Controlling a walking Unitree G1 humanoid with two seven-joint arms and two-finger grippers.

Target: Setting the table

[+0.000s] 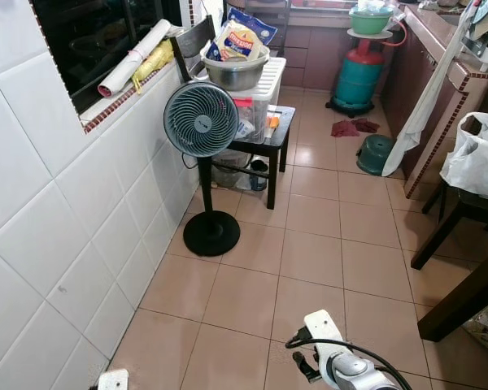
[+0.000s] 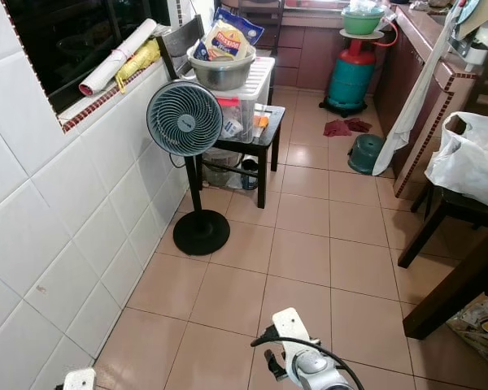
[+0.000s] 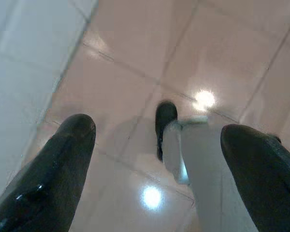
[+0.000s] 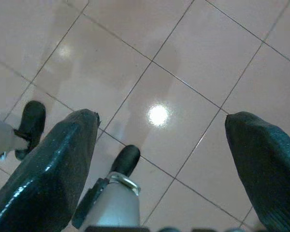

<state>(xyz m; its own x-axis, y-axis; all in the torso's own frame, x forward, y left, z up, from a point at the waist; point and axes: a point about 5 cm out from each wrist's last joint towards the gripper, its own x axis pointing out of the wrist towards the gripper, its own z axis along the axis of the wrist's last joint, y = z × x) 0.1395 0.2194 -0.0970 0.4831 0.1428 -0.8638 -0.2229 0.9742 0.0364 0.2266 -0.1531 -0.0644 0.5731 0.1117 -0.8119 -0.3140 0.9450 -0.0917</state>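
White glazed wall tiles (image 1: pixel 57 244) run along the left, with a dark window above whose ledge carries a rolled white paper tube (image 1: pixel 138 55) and a yellow bundle (image 1: pixel 153 58). Just beside the wall stands a grey pedestal fan with a round black base (image 1: pixel 201 119). Behind it, touching distance away, a dark wooden chair bears a clear plastic storage box (image 1: pixel 259 96), and on the box sits a steel mixing bowl (image 1: pixel 236 71) holding snack packets. Salmon-pink floor tiles (image 1: pixel 309 252) stretch across the middle — a blue-green gas cylinder (image 1: pixel 358 71) stands at the far end with a green bowl on top, and a small green tub (image 1: pixel 376 153) lies on the floor near a red rag. On the right, a brown-tiled table (image 1: pixel 439 89) runs along the wall with a white cloth draped over its edge; nearer, a white plastic bag (image 1: pixel 476 158) rests on a dark wooden stool. No tableware can be made out.

Both arms hang low over the floor. The left end effector (image 3: pixel 157 140) has its fingers spread wide, holding nothing; the right end effector (image 4: pixel 162 130) is likewise wide apart and empty — only tiles and the robot's feet lie below.
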